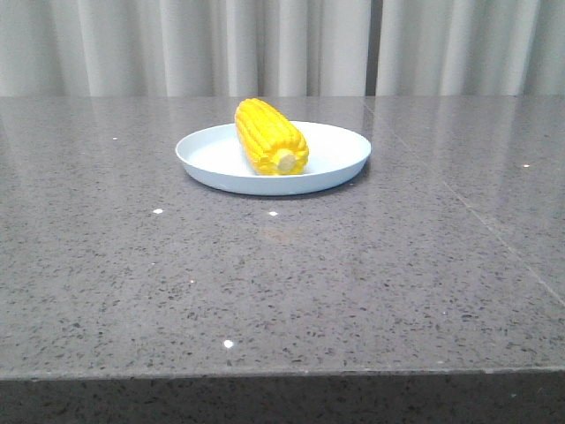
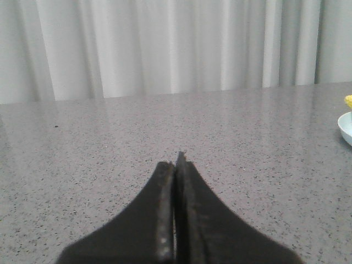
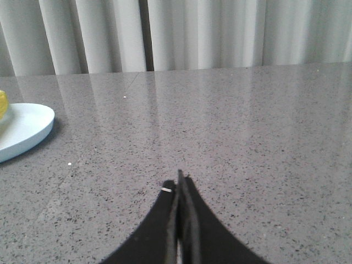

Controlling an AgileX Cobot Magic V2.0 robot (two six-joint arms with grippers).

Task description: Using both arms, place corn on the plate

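Observation:
The yellow corn (image 1: 270,136) lies on the pale blue-white plate (image 1: 340,150) at the middle back of the grey table, its pale stub end facing the front. Neither arm shows in the front view. My left gripper (image 2: 176,164) is shut and empty, well above bare table; the plate's rim (image 2: 346,127) and a bit of corn (image 2: 348,100) show far off at that view's edge. My right gripper (image 3: 179,184) is shut and empty over bare table; the plate (image 3: 25,129) with a sliver of corn (image 3: 3,104) shows at that view's edge.
The grey speckled stone table (image 1: 282,283) runs to a front edge near the camera. White curtains (image 1: 282,44) hang behind the table's far edge. A seam (image 1: 477,221) crosses the right side of the tabletop.

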